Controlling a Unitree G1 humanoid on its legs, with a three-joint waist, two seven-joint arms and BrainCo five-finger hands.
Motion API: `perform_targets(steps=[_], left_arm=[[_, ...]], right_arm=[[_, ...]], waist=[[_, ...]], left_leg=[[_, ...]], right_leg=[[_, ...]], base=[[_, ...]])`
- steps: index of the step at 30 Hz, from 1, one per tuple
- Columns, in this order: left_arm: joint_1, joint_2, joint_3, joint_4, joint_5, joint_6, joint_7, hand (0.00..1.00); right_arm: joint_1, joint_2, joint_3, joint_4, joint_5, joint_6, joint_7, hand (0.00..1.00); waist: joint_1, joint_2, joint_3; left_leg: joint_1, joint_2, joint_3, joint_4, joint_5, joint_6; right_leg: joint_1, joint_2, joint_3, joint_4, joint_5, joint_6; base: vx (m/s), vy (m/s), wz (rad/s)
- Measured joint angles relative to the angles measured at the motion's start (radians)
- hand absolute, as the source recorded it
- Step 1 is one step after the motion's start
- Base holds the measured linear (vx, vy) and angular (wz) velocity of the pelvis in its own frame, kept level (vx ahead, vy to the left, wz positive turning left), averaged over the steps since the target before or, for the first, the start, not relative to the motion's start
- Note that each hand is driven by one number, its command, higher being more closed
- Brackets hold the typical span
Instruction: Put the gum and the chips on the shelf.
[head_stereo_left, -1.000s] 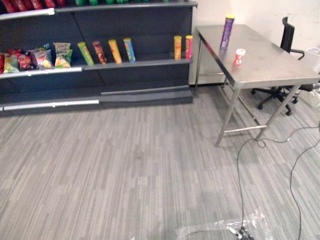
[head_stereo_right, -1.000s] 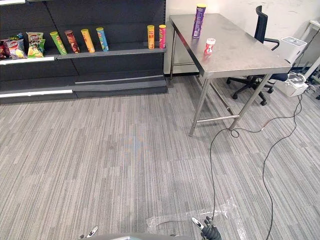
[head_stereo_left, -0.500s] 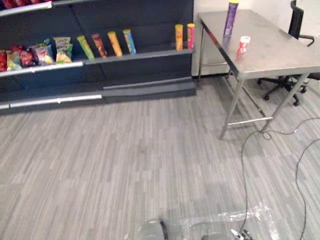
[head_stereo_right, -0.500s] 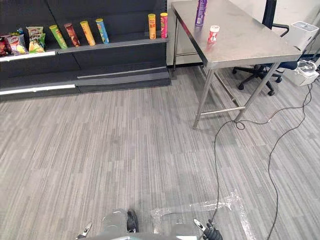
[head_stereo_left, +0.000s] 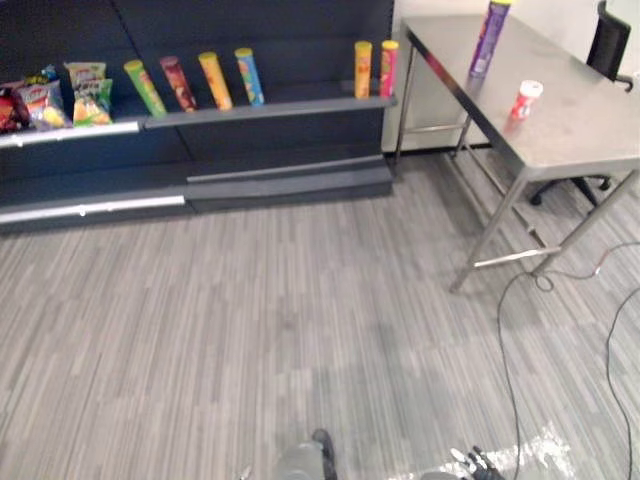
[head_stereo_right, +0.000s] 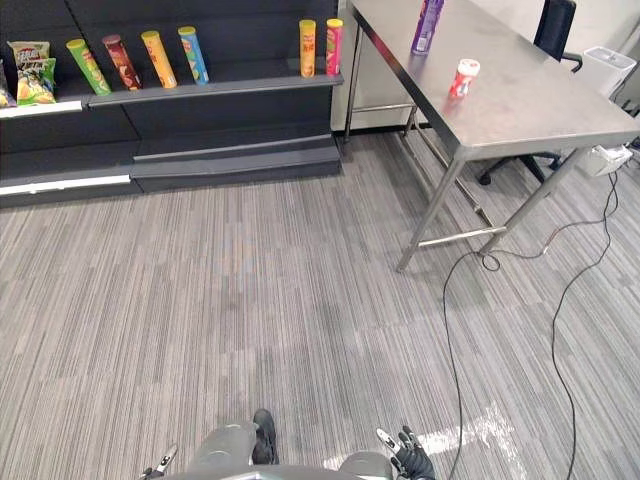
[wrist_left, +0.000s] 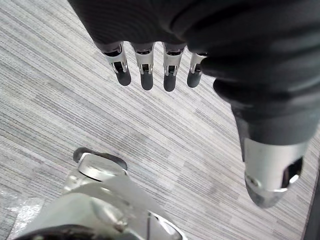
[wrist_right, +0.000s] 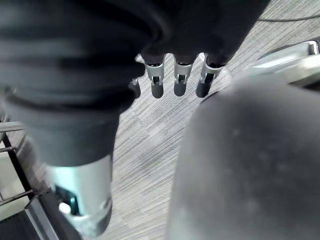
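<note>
Gum bottle (head_stereo_left: 527, 100), small, round, red with a white cap, and the tall purple chips can (head_stereo_left: 491, 38) stand upright on the smooth steel worktop (head_stereo_left: 585, 125), well ahead of the right robot hand (wrist_right: 180, 80). The left robot hand (wrist_left: 146, 75) hangs over striped grey carpet (head_stereo_left: 300, 320). Both hold nothing, fingers straight. Slim cans (head_stereo_left: 215, 80) line the dark shelf (head_stereo_left: 290, 106).

To my right stands a steel desk (head_stereo_right: 530, 105), a black office chair (head_stereo_right: 556, 22) behind it and a white box (head_stereo_right: 608, 68) near that. Striped grey carpet (head_stereo_right: 250, 300) lies before me.
</note>
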Motion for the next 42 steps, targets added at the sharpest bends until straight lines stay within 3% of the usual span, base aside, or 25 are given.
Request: perform_targets(steps=[1,3,6,8,12,13,14,15,17,19,21,23,24,25,26,27,28,29,30,31,32,35,37,39,42], left_arm=[[0.003,0.002,-0.001,-0.002,0.000,-0.001,-0.006,0.00],[0.005,0.010,-0.011,-0.007,0.000,-0.001,-0.013,0.00],[-0.004,0.009,-0.032,-0.013,0.000,0.002,-0.012,0.00],[-0.009,0.002,-0.037,-0.016,0.000,0.011,-0.010,0.00],[-0.007,0.000,-0.039,-0.023,-0.001,0.023,-0.012,0.00],[-0.005,0.000,-0.036,-0.024,-0.003,0.023,-0.013,0.00],[-0.007,-0.009,-0.030,-0.020,-0.005,0.025,-0.015,0.00],[-0.008,-0.029,-0.031,-0.019,-0.008,0.029,-0.022,0.00],[-0.011,-0.063,-0.030,-0.021,-0.015,0.032,-0.032,0.00],[-0.014,-0.069,-0.022,-0.022,-0.023,0.042,-0.041,0.00],[-0.014,-0.067,-0.015,-0.028,-0.051,0.063,-0.064,0.00],[-0.013,-0.066,-0.011,-0.029,-0.087,0.088,-0.112,0.00],[-0.010,-0.066,-0.012,-0.028,-0.111,0.089,-0.126,0.00],[-0.007,-0.065,-0.008,-0.029,-0.148,0.076,-0.129,0.00],[-0.009,-0.060,-0.005,-0.030,-0.170,0.070,-0.137,0.00],[-0.014,-0.061,0.010,-0.031,-0.176,0.068,-0.157,0.00],[-0.015,-0.059,0.010,-0.038,-0.176,0.066,-0.173,0.00],[-0.015,-0.054,0.009,-0.042,-0.176,0.066,-0.181,0.00],[-0.013,-0.058,-0.002,-0.040,-0.178,0.070,-0.190,0.00],[-0.012,-0.060,-0.001,-0.040,-0.182,0.071,-0.191,0.00],[-0.013,-0.059,-0.001,-0.040,-0.188,0.074,-0.190,0.00],[-0.013,-0.057,0.000,-0.035,-0.187,0.069,-0.154,0.00],[-0.011,-0.057,0.001,-0.029,-0.173,0.065,-0.141,0.00],[0.000,-0.050,0.003,-0.025,-0.162,0.058,-0.139,0.00],[-0.005,-0.006,0.006,-0.024,-0.139,0.045,-0.139,0.00]], right_arm=[[0.005,0.006,0.001,-0.021,0.000,-0.006,-0.011,0.00],[0.008,0.009,0.006,-0.052,0.004,-0.006,-0.010,0.00],[0.014,0.005,0.006,-0.080,0.037,-0.009,-0.009,0.00],[0.016,-0.001,0.004,-0.086,0.054,-0.019,-0.011,0.00],[0.051,0.008,0.002,-0.081,0.073,-0.041,-0.017,0.00],[0.060,0.012,0.001,-0.082,0.073,-0.043,-0.018,0.00],[0.067,0.009,-0.009,-0.081,0.073,-0.043,-0.023,0.00],[0.061,-0.005,-0.024,-0.083,0.072,-0.043,-0.038,0.00],[0.058,-0.024,-0.033,-0.081,0.071,-0.037,-0.060,0.00],[0.056,-0.023,-0.033,-0.081,0.071,-0.031,-0.066,0.00],[0.055,-0.024,-0.032,-0.080,0.068,-0.009,-0.078,0.00],[0.053,-0.033,-0.029,-0.079,0.067,0.003,-0.079,0.00],[0.053,-0.044,-0.021,-0.078,0.065,0.004,-0.078,0.00],[0.051,-0.051,-0.008,-0.077,0.055,0.006,-0.075,0.00],[0.045,-0.054,0.007,-0.075,0.039,0.007,-0.071,0.00],[0.039,-0.060,0.007,-0.074,0.035,0.018,-0.058,0.00],[0.036,-0.060,0.008,-0.069,0.035,0.025,-0.054,0.00],[0.035,-0.060,0.008,-0.065,0.035,0.025,-0.053,0.00],[0.014,-0.059,0.007,-0.056,0.035,0.023,-0.049,0.00],[0.009,-0.059,0.006,-0.054,0.035,0.022,-0.049,0.00],[-0.004,-0.055,0.005,-0.054,0.033,0.020,-0.043,0.00],[-0.012,-0.040,-0.007,-0.043,0.032,0.016,-0.030,0.00],[-0.011,-0.040,-0.011,-0.033,0.031,0.009,-0.030,0.00],[0.002,-0.033,0.002,-0.026,0.031,0.001,-0.030,0.00],[-0.007,0.028,0.011,-0.022,0.028,0.002,-0.036,0.00]], waist=[[-0.007,0.009,-0.001],[-0.025,0.006,-0.008],[-0.041,0.026,-0.005],[-0.050,0.047,-0.001],[-0.050,0.048,-0.001],[-0.050,0.044,-0.001],[-0.051,0.052,0.005],[-0.053,0.088,-0.001],[-0.048,0.123,-0.010],[-0.049,0.127,-0.012],[-0.047,0.122,-0.012],[-0.047,0.140,-0.023],[-0.046,0.131,-0.021],[-0.045,0.136,-0.026],[-0.045,0.135,-0.026],[-0.044,0.135,-0.026],[-0.039,0.129,-0.024],[-0.035,0.127,-0.024],[-0.021,0.123,-0.025],[-0.019,0.122,-0.026],[-0.018,0.121,-0.026],[-0.019,0.116,-0.025],[-0.020,0.119,-0.024],[-0.014,0.108,-0.026],[-0.015,0.026,-0.027]], left_leg=[[0.049,-0.008,-0.012,-0.039,-0.005,0.017],[0.114,-0.004,-0.033,-0.078,-0.010,0.047],[0.175,0.032,-0.048,-0.103,-0.026,0.039],[0.200,0.066,-0.052,-0.107,-0.048,0.018],[0.288,0.090,-0.065,-0.142,-0.103,-0.061],[0.304,0.089,-0.073,-0.143,-0.119,-0.075],[0.343,0.109,-0.081,-0.143,-0.144,-0.103],[0.354,0.143,-0.079,-0.142,-0.146,-0.107],[0.356,0.179,-0.079,-0.126,-0.097,-0.123],[0.353,0.190,-0.076,-0.087,-0.039,-0.123],[0.322,0.217,-0.078,0.053,-0.008,-0.144],[0.215,0.284,-0.083,0.336,0.071,-0.163],[0.176,0.309,-0.085,0.430,0.148,-0.163],[0.133,0.340,-0.086,0.528,0.287,-0.161],[0.091,0.365,-0.083,0.619,0.284,-0.169],[0.014,0.379,-0.071,0.733,0.142,-0.153],[-0.023,0.370,-0.026,0.749,0.047,-0.137],[-0.033,0.360,0.000,0.722,0.012,-0.134],[-0.047,0.317,0.054,0.566,-0.032,-0.130],[-0.049,0.306,0.060,0.516,-0.033,-0.132],[-0.051,0.259,0.058,0.313,-0.029,-0.135],[-0.063,0.176,-0.017,-0.109,0.069,-0.144],[-0.094,0.181,-0.085,-0.119,0.074,-0.143],[-0.069,0.165,-0.068,-0.076,0.146,-0.122],[-0.034,0.085,-0.047,-0.066,0.115,-0.074]], right_leg=[[-0.052,-0.005,-0.002,0.123,0.024,0.008],[-0.128,0.023,-0.081,0.256,-0.130,-0.024],[-0.200,0.113,-0.231,0.103,-0.233,-0.080],[-0.247,0.178,-0.257,-0.095,-0.222,-0.068],[-0.265,0.214,-0.170,-0.582,-0.004,-0.025],[-0.257,0.206,-0.156,-0.601,0.002,-0.020],[-0.250,0.215,-0.161,-0.552,0.099,-0.035],[-0.263,0.237,-0.175,-0.493,0.091,-0.054],[-0.263,0.262,-0.196,-0.450,0.040,-0.118],[-0.251,0.267,-0.206,-0.418,-0.010,-0.126],[-0.214,0.283,-0.206,-0.414,-0.047,-0.130],[-0.150,0.318,-0.199,-0.455,-0.057,-0.141],[-0.124,0.337,-0.190,-0.477,-0.063,-0.149],[-0.074,0.360,-0.174,-0.531,-0.064,-0.152],[-0.038,0.370,-0.163,-0.570,-0.064,-0.154],[-0.002,0.373,-0.152,-0.600,-0.063,-0.155],[0.041,0.367,-0.140,-0.625,-0.064,-0.159],[0.061,0.362,-0.132,-0.635,-0.065,-0.162],[0.090,0.346,-0.113,-0.640,-0.075,-0.165],[0.094,0.342,-0.110,-0.641,-0.077,-0.163],[0.104,0.333,-0.099,-0.639,-0.083,-0.147],[0.136,0.307,-0.063,-0.642,-0.122,-0.118],[0.164,0.299,-0.044,-0.641,-0.151,-0.083],[0.211,0.256,0.000,-0.628,-0.198,-0.040],[0.207,0.178,0.014,-0.568,-0.191,-0.031]], base=[[0.30,0.132,0.19],[0.27,0.080,0.25],[0.33,-0.017,0.20],[0.39,-0.109,0.10],[0.45,-0.207,0.16],[0.49,-0.316,0.31],[0.49,-0.307,0.29],[0.50,-0.305,0.24],[0.45,-0.284,0.17],[0.39,-0.255,0.08],[0.30,-0.201,-0.14],[0.28,-0.114,-0.34],[0.30,-0.080,-0.43],[0.32,-0.078,-0.42],[0.44,-0.109,-0.32],[0.37,-0.068,-0.23],[0.35,-0.066,-0.17],[0.25,0.000,-0.38],[0.19,0.032,-0.36],[0.24,0.078,-0.48],[0.26,0.122,-0.34],[0.30,0.193,-0.32],[0.32,0.271,-0.32],[0.38,0.332,-0.46],[0.42,0.276,-0.38]])
